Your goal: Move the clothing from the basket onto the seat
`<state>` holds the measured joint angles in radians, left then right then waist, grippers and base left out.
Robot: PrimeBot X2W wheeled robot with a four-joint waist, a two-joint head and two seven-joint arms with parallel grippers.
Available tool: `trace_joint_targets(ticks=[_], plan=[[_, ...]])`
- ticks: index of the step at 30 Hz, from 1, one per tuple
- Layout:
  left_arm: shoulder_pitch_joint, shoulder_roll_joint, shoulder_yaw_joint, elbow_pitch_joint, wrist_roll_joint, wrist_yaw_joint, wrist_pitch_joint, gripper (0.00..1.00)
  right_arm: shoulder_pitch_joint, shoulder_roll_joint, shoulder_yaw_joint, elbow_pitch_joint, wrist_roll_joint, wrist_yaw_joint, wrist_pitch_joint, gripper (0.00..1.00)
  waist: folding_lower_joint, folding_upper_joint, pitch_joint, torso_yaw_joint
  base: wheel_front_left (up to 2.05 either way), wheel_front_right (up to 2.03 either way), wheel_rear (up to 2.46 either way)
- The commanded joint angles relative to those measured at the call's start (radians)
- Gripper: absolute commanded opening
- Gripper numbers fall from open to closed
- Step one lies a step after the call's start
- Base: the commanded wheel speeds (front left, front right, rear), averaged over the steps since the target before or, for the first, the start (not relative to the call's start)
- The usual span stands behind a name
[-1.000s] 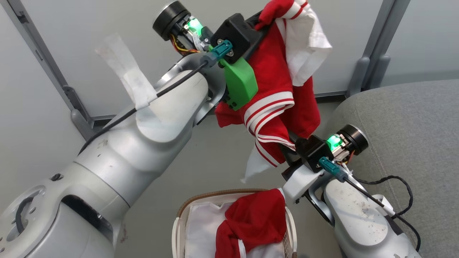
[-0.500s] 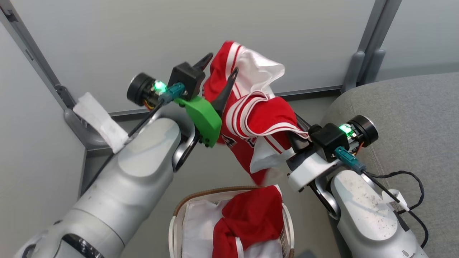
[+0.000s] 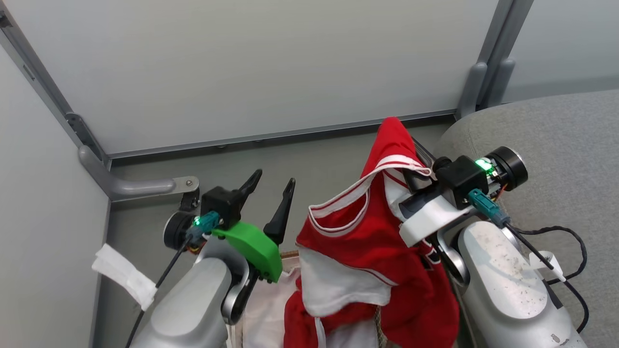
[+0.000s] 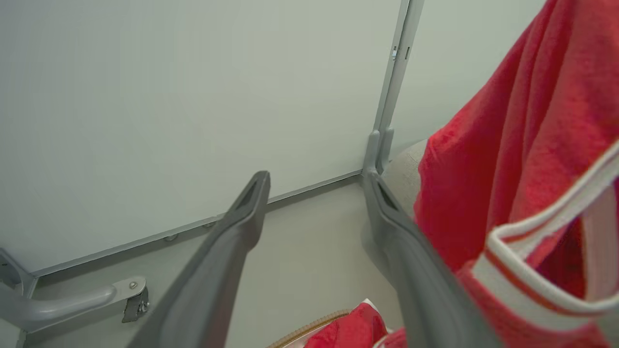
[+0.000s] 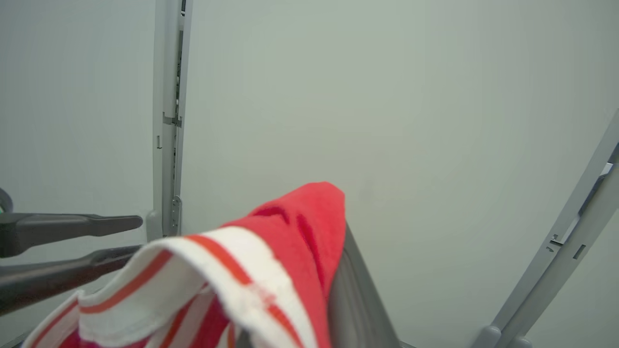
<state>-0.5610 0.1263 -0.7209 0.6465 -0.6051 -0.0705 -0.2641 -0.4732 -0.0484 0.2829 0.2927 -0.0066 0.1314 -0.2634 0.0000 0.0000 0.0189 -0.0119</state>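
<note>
Head view, wall panels (image 3: 271,63): pale grey sheets set in grey frame posts (image 3: 488,72) close off the far side.
Seat (image 3: 556,140): grey upholstered cushion on my right, with its rounded corner toward the posts. The part in view is bare fabric. My right forearm overlaps its near edge.
Floor (image 3: 309,154): grey strip between the panels and the basket.
Forearms: my left forearm (image 3: 188,309) is at lower left. My right forearm (image 3: 508,285) is at lower right, its shell speckled with dirt.
Clothing (image 3: 367,237): a red garment with a white panel and striped trim hangs from my right claw, peak uppermost. Its tail falls across the right side of the basket. It is in the air just left of the seat and not on it. More red cloth (image 3: 297,324) sits low in the basket beside the liner. I cannot tell where one garment ends and the other begins.
Basket (image 3: 289,253): bottom centre, between my arms, mostly covered. A short run of brown rim and some white liner (image 3: 263,309) show.
Right claw (image 3: 410,145): closed on the top fold of the clothing, fingers largely buried in cloth. In the right wrist view the striped hem (image 5: 208,270) drapes over one grey finger (image 5: 355,299).
Left claw (image 3: 273,178): fingers spread wide, holding nothing. In the left wrist view, panel and floor show between the fingers. The hanging garment is just beside one finger; I cannot tell whether they touch.
Tape (image 3: 123,275): white strip wrapped on the left arm's cable.
</note>
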Motion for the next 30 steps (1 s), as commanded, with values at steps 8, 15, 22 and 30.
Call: trace_joint_targets(ticks=[8,15,22,30], plan=[[0.135,-0.012,0.100,-0.039,0.086,-0.007,0.000,1.00,0.003,-0.004,-0.030,-0.007,-0.026,-0.001,-0.002,0.00,0.0000,0.0000,-0.001,-0.007,0.00,0.00,0.00],[0.194,-0.040,0.154,-0.062,0.138,-0.018,0.000,1.00,-0.011,-0.004,-0.036,0.005,-0.041,-0.001,-0.002,0.00,0.0000,0.0000,-0.003,-0.025,0.00,0.00,0.00],[0.230,-0.061,0.173,-0.079,0.180,-0.034,0.000,1.00,-0.026,-0.004,-0.058,0.019,-0.079,-0.001,-0.002,0.00,0.0000,0.0000,0.002,-0.118,0.00,0.00,0.00],[0.249,-0.072,0.180,-0.118,0.216,-0.050,-0.001,1.00,-0.016,-0.004,-0.113,0.033,-0.140,-0.001,-0.002,0.00,0.0000,0.0000,0.015,-0.254,0.00,0.00,0.00]])
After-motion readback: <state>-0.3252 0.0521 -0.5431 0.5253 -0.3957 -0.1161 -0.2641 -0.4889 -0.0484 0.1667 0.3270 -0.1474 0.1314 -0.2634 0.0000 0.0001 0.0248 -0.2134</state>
